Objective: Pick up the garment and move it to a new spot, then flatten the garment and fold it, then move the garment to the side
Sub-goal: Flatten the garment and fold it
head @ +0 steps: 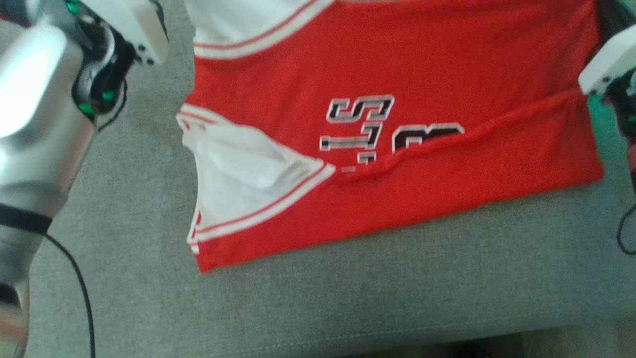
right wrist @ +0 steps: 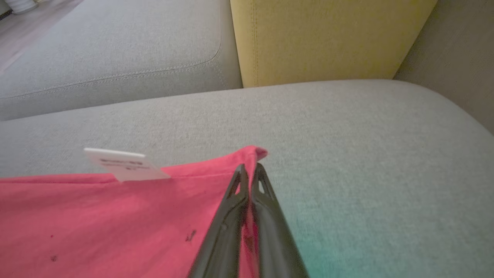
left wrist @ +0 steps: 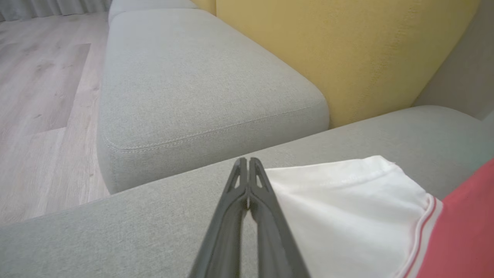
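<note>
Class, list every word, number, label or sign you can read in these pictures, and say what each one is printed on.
On the jersey, lettering: big black characters with white outlines, seen turned and partly hidden under a fold; no word can be read for sure.
On the tag at the jersey's edge: dark print, too blurred to read.
No other text seen.

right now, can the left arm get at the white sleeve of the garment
Probably yes: the left gripper, shut, lies right against the edge of the white sleeve on the grey cushion, nothing between them.
</note>
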